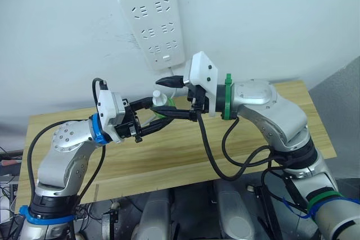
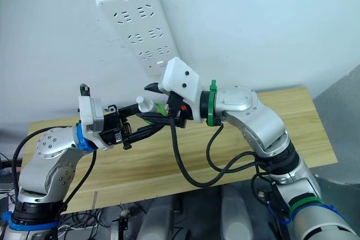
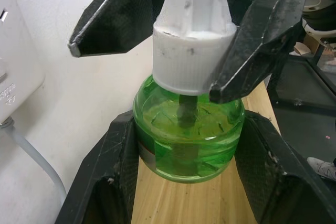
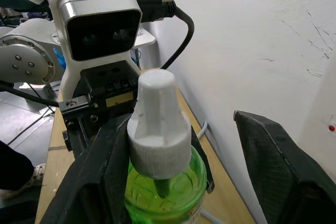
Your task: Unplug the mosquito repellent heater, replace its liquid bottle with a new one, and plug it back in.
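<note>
A green liquid bottle (image 3: 189, 129) with a white cone cap is held upright above the wooden table (image 1: 281, 139), just in front of the wall. My left gripper (image 1: 160, 115) is shut on the bottle's green body, a finger (image 3: 113, 171) pressing on each side. My right gripper (image 1: 162, 99) reaches in from the right and stands open around the white cap (image 4: 157, 124). One right finger (image 4: 97, 182) lies close beside the cap, the other (image 4: 278, 171) well away from it. The mosquito repellent heater is out of view.
A long white power strip (image 1: 151, 18) hangs slanted on the white wall above the grippers, its sockets bare, its white cable (image 3: 31, 156) running down. The table's edge is near on the right, with a grey panel (image 1: 343, 94) beyond.
</note>
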Motion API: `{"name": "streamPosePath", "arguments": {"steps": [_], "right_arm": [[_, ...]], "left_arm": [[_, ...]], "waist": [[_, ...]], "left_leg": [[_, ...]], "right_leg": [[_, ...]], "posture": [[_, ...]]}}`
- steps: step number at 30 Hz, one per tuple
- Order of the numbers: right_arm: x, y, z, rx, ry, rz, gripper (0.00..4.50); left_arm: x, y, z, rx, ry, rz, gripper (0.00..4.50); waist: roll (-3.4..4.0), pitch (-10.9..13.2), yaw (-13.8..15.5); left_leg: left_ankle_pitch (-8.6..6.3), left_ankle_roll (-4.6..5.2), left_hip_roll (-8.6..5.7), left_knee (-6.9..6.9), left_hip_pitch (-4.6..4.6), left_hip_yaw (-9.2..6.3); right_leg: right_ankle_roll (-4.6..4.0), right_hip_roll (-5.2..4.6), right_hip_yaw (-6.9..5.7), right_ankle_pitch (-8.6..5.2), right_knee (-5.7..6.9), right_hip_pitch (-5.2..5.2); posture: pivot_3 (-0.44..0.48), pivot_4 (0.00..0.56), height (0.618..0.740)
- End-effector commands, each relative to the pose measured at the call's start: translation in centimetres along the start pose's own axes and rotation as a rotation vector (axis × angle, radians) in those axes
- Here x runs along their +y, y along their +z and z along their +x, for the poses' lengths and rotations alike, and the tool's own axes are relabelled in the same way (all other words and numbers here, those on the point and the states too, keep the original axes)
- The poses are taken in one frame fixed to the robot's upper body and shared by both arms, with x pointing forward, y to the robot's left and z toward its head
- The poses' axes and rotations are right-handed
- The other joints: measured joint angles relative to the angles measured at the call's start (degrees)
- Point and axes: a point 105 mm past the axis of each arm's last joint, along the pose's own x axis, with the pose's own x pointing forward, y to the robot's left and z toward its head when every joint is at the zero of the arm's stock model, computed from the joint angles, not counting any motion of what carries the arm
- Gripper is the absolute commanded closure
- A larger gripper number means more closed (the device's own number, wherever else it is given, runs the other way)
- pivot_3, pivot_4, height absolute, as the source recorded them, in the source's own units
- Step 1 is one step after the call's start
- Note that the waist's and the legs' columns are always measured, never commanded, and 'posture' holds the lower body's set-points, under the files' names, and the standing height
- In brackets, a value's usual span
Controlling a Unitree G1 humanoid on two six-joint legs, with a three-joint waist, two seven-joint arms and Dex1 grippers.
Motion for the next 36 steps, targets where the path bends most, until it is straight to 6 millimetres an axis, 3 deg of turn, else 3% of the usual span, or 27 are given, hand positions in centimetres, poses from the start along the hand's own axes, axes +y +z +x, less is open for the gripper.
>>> {"name": "streamPosePath", "arguments": {"steps": [1,10,36], "right_arm": [[-0.6,0.7,-1.2,-0.019,-0.043,-0.022,1.37],[2.0,3.0,-1.7,-0.107,0.111,0.044,1.37],[1.4,2.8,-1.0,-0.077,0.105,0.065,1.37]], "left_arm": [[-0.4,1.0,-0.4,-0.026,-0.028,0.033,2.28],[0.0,0.7,-0.4,-0.016,-0.029,0.039,2.28],[-0.1,0.0,0.3,-0.021,-0.070,0.044,2.28]], "waist": [[0.00,0.00,0.00],[0.00,0.00,-0.01],[0.00,-0.01,-0.05]], "left_leg": [[0.00,0.00,0.00,0.00,0.00,0.01],[0.00,0.00,0.00,0.00,0.00,0.00],[0.00,0.00,0.00,0.01,0.00,0.01]], "right_leg": [[0.00,0.00,0.00,0.00,0.00,0.00],[0.00,0.00,-0.01,0.00,0.00,0.00],[0.00,0.00,-0.01,0.00,0.02,0.00]], "posture": [[-0.162,0.343,0.734],[-0.162,0.338,0.734],[-0.165,0.334,0.734]]}}
